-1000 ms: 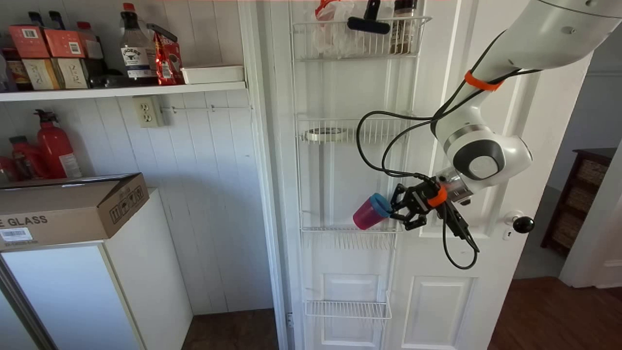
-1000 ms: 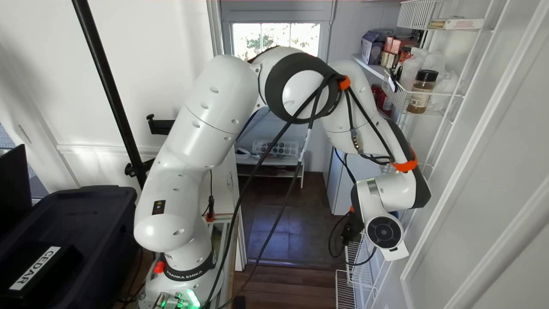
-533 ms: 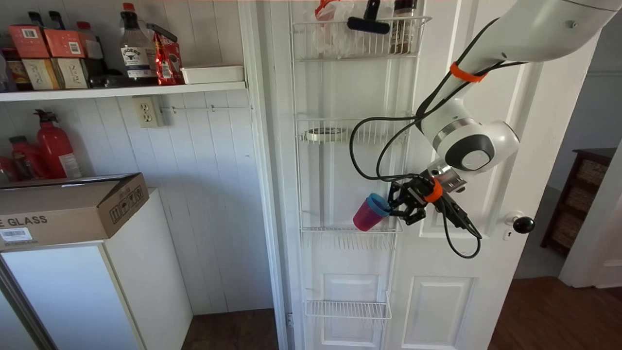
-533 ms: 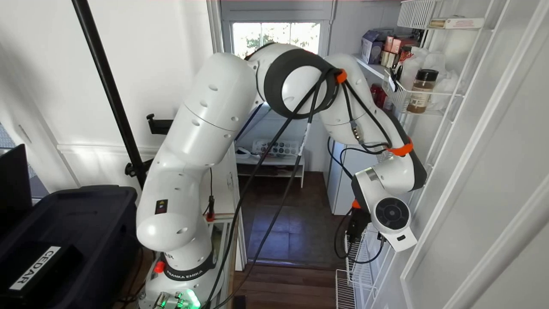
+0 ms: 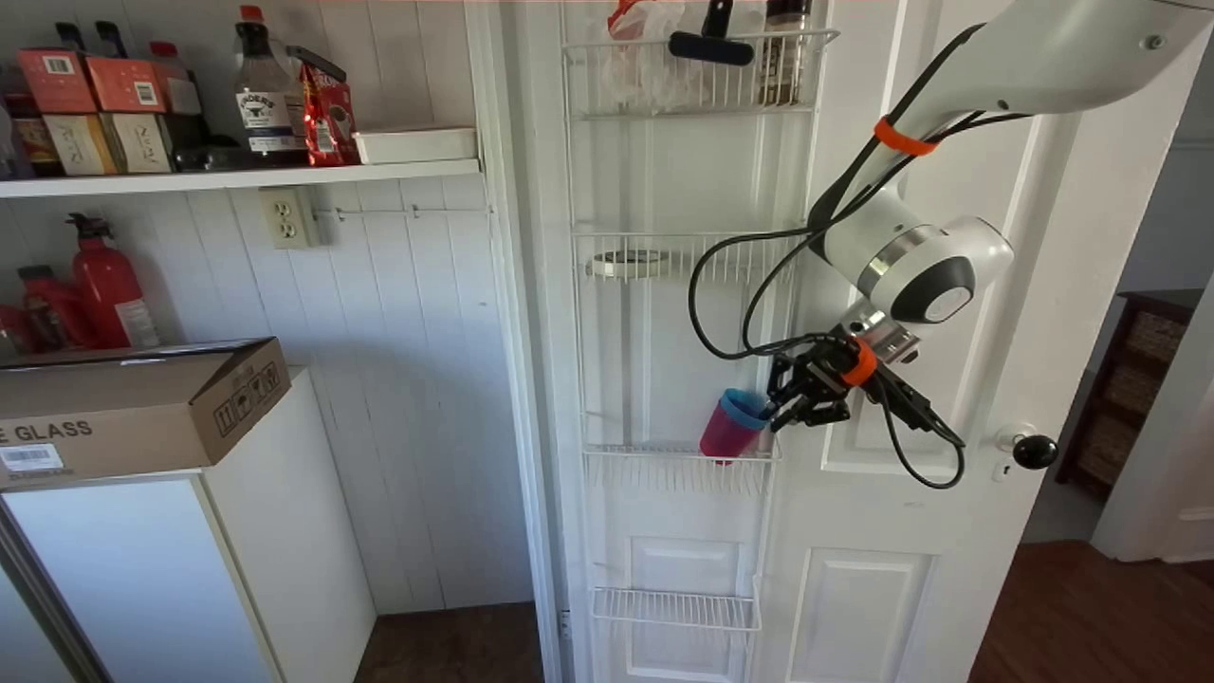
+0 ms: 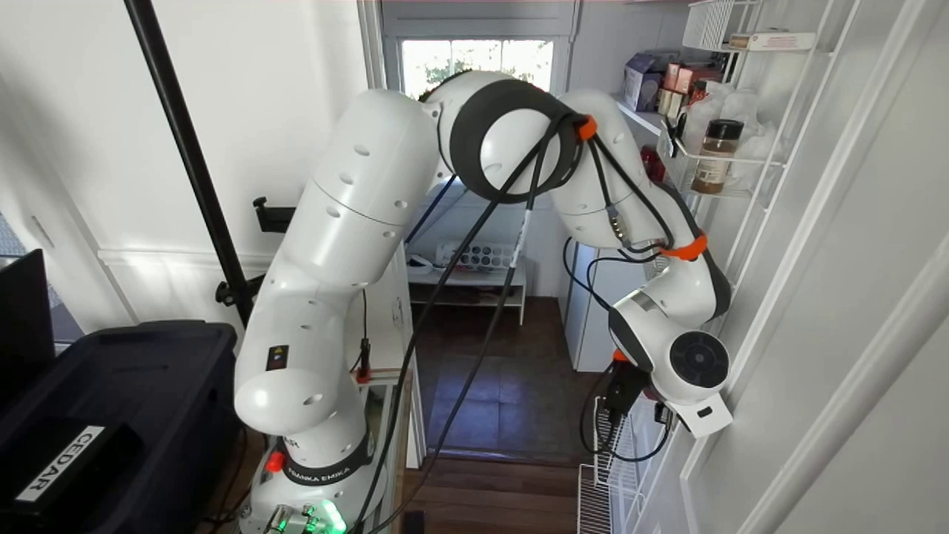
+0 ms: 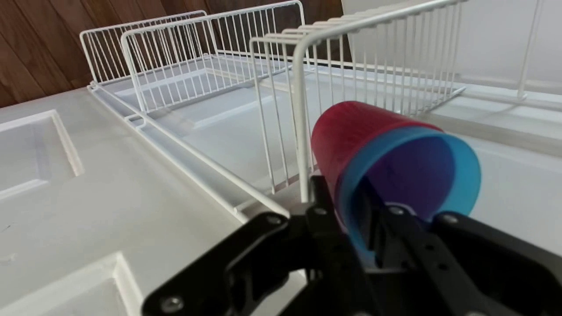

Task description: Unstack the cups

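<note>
The blue cup [image 5: 746,405] sits nested inside the pink-magenta cup [image 5: 726,436], tilted, mouth toward my gripper. In the wrist view the magenta cup [image 7: 347,127] is outside and the blue cup's rim [image 7: 469,175] sticks out. My gripper [image 5: 771,415] pinches the near rim. In the wrist view the gripper [image 7: 341,189] has one finger outside the magenta wall and one inside the blue cup; it seems to grip both walls. The magenta base is at the lower wire shelf's front rail; I cannot tell whether it rests there. The wrist mostly hides the cups in an exterior view.
A white wire rack hangs on the door [image 5: 882,607]; its lower shelf [image 5: 664,455] is at the cups. The middle shelf holds a round white item [image 5: 628,264]. The top basket holds a bag and a jar [image 6: 715,159]. The black door knob [image 5: 1034,452] stands out.
The cups have come down slightly to the shelf rail and stand a little more upright. My gripper has shifted slightly right and rotated. The door and rack have swung a little.
</note>
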Motion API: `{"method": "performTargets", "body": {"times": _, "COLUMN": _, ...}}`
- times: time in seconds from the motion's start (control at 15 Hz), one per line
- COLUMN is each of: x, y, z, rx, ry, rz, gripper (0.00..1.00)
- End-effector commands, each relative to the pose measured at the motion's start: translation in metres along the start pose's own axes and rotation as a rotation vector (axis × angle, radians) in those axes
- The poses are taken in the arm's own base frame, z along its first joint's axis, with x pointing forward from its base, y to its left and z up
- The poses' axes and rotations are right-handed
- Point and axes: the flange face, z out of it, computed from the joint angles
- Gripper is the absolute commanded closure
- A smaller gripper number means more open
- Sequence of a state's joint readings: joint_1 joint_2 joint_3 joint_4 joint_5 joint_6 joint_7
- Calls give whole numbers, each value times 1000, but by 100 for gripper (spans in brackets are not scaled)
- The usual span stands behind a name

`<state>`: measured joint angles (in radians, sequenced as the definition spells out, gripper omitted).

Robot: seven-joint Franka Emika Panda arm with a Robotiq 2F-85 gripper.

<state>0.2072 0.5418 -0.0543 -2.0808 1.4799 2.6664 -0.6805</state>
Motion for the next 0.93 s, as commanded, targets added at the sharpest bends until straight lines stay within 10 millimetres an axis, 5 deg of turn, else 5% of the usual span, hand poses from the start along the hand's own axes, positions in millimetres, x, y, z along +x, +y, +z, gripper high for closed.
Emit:
{"method": "performTargets", "body": {"times": 0.0, "x": -5, "y": -15, "z": -3, "rx": -4, "ry": -2, "rz": 1, "gripper": 87}}
{"method": "performTargets", "body": {"times": 0.27, "x": -5, "y": -15, "z": -4, "rx": -3, "ry": -1, "rz": 0, "gripper": 100}}
{"method": "performTargets", "body": {"times": 0.87, "x": -5, "y": -46, "z": -44, "rx": -7, "ry": 115, "rz": -59, "gripper": 99}}
